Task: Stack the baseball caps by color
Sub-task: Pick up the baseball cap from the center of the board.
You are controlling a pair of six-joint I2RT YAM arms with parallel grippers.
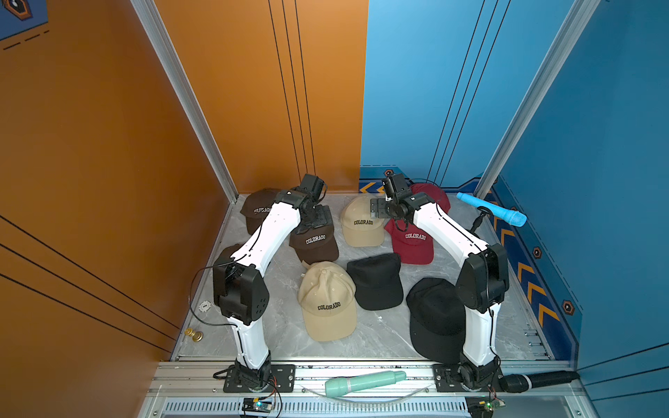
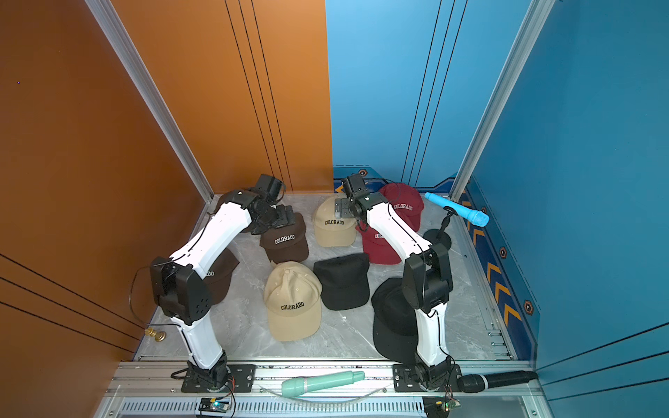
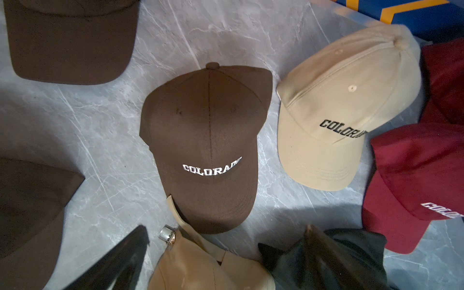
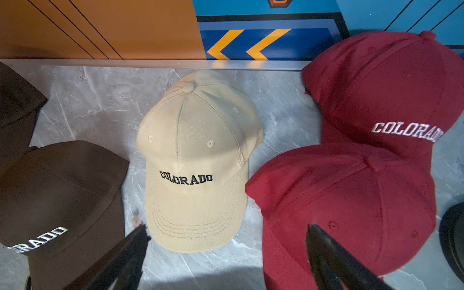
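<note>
Brown twill caps sat at the left of the grey marbled table [image 1: 391, 333]: the corner brown cap [image 1: 257, 210], the hidden brown cap [image 2: 221, 278] half under the arm, and the middle brown cap [image 1: 315, 246]. The left claw [image 1: 320, 217] hung above that middle one, spread wide and empty. This looked like a first pick. To do it well, the claw should drop onto the stiff curved brim and pinch firmly, since the soft crown would likely crumple. It should then lift clear of the near beige cap [image 1: 327, 300], whose back strap the brown brim seemed to overlap. Further right, the far beige cap [image 1: 362, 224] lay under the right claw [image 1: 378, 209], likewise spread and holding nothing. The small black cap [image 1: 376, 280] and the big black cap [image 1: 434, 318] were plain, matte and floppy-looking. At the right, the near red cap [image 1: 412, 242] overlapped the far red cap [image 2: 403, 206]. Embroidered lettering stood out on their domed fronts.
</note>
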